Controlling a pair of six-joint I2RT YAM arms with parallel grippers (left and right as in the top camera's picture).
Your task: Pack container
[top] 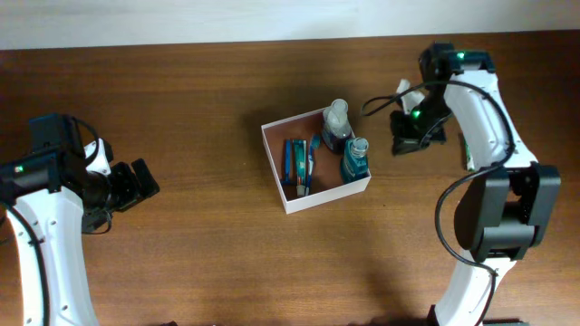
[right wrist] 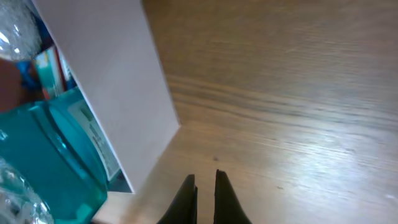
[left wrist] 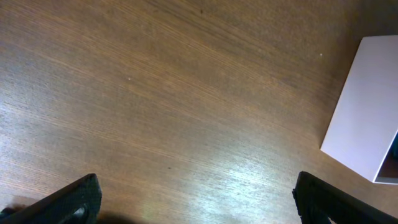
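— Where is the container?

— The container point(top: 328, 196) sits about mid-table, turned at a slant to the table's edges. Its open side is up, with thin white walls around a pinkish floor.

— Anything in it?

— Several things. A teal bottle point(top: 354, 160) stands in the corner nearest the right arm. A dark bottle point(top: 337, 127) with a clear cap stands just beside it along the same wall. A few slim blue and teal items lie on the floor toward the opposite side; what they are I cannot tell.

— And the right gripper?

— The right gripper point(top: 405, 143) is just outside that wall, near the teal bottle but apart from the box. In its own camera the fingers point(right wrist: 183, 202) are pressed almost together, only a sliver between them and nothing caught there. Bare wood lies beyond them, with the white wall and the teal bottle at upper left.

— The left one?

— The left gripper point(top: 143, 181) is well apart from the box, over the left side of the table point(top: 181, 91). Its jaws are spread wide and hold nothing. Its wrist view shows bare wood between the two tips and one white corner of the container at the right edge.
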